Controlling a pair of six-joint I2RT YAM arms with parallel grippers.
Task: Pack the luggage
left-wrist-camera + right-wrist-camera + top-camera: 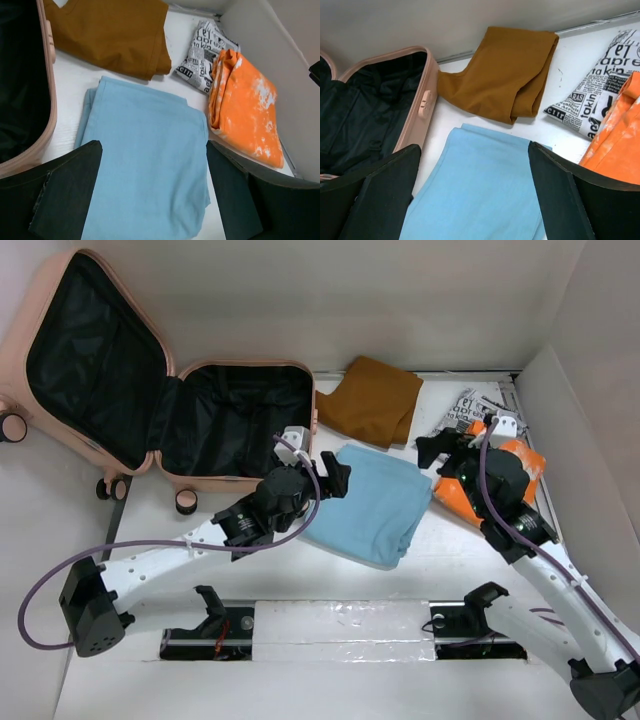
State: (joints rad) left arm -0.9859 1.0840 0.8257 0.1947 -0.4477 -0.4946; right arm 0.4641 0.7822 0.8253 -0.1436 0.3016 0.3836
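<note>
**Open pink suitcase beside four folded cloths, both grippers spread**

A white table [420, 570] with pale walls around it fills the scene. The luggage [100, 360], a pale pink hard-shell case with black lining, lies open at the far left. Its lid leans back against the wall and both halves hold nothing.

Just right of the case lies a light blue folded cloth [370, 505], the largest of the four. Behind it, by the back wall, sits a brown folded cloth [375, 400]. At the right lies an orange cloth with white blotches [245, 110], with a smaller black-and-white newsprint-pattern cloth [202, 55] behind it.

The left gripper [152, 165] is over the blue cloth's left edge, beside the case, jaws spread and holding nothing. The right gripper [474, 150] is over the orange cloth, jaws spread wide, also holding nothing.
</note>
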